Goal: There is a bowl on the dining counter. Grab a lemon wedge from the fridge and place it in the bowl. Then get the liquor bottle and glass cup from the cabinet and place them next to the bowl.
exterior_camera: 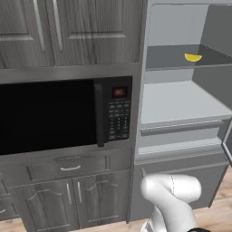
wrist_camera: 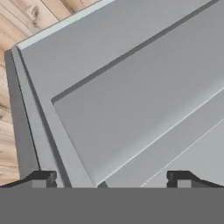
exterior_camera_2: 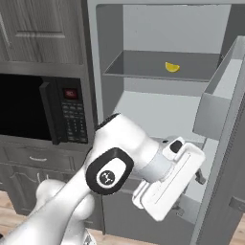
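**Q:** Nearest the lens first. What have you got?

**Me:** My own claw (wrist_camera: 112, 177), in the hand view: two dark tips (wrist_camera: 42, 178) at the bottom edge, standing as far apart as they go, nothing between them. Beyond them, grey fridge panels and a strip of wood floor (wrist_camera: 17, 57) at the left.

**Q:** Sweep left to right from the base.

**Me:** Upper cabinets (exterior_camera: 68, 27) at top left, doors shut. Microwave (exterior_camera: 63, 115) below them, drawer and lower doors under that. Then the open fridge (exterior_camera: 186, 99). The lemon wedge (exterior_camera: 193, 57) lies on the upper shelf, toward the back and right. In the right base view my hand hangs low in front of the fridge's lower part, well below the lemon wedge (exterior_camera_2: 172, 67). The fridge door (exterior_camera_2: 225, 119) stands open at far right, its bin jutting inward.

**Q:** Risks?

**Me:** As I judge it: rising to that shelf, my wrist could knock the shelf lip or the door bin, since the gap looks tight. The wedge is small and curved; a pinch off centre could squirt it deeper in or off the shelf.

**Q:** What can't you make out?

**Me:** From the hand camera I can't tell which fridge surface I'm facing. The wedge's resting side is too small to read. Cabinet contents are hidden
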